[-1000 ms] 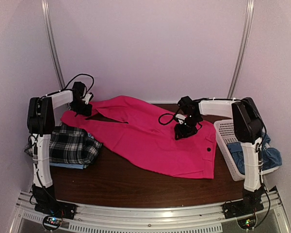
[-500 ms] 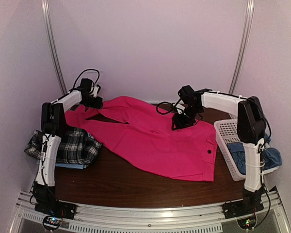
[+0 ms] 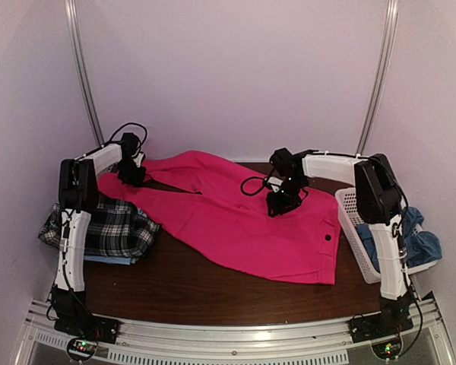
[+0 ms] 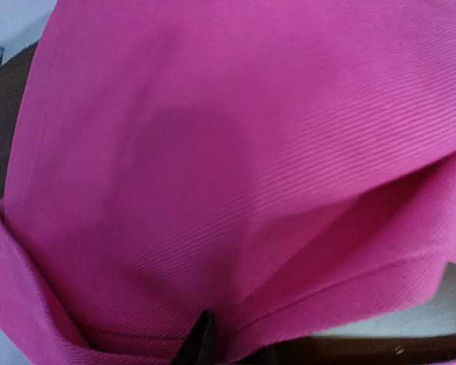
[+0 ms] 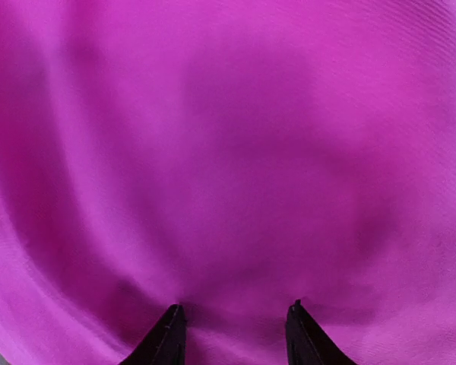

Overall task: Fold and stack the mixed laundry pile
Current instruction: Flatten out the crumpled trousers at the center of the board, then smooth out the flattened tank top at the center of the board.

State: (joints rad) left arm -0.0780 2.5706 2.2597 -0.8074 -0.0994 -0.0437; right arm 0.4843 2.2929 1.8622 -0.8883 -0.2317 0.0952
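The spread ribbed-cloth trousers (image 3: 235,224) are hot pink all over. The bundled plaid shirt (image 3: 118,228) is black and white; the plastic lattice basket (image 3: 353,207) is white.

Hot-pink trousers (image 3: 243,228) are spread on the dark table (image 3: 182,285) beneath the left gripper (image 3: 131,173) and right gripper (image 3: 277,207). A plaid shirt (image 3: 114,228), seemingly atop pale-blue cloth (image 3: 110,260), is laid nearward of the left gripper.

readable text: none | labels, brands: none | numbers, signs: none
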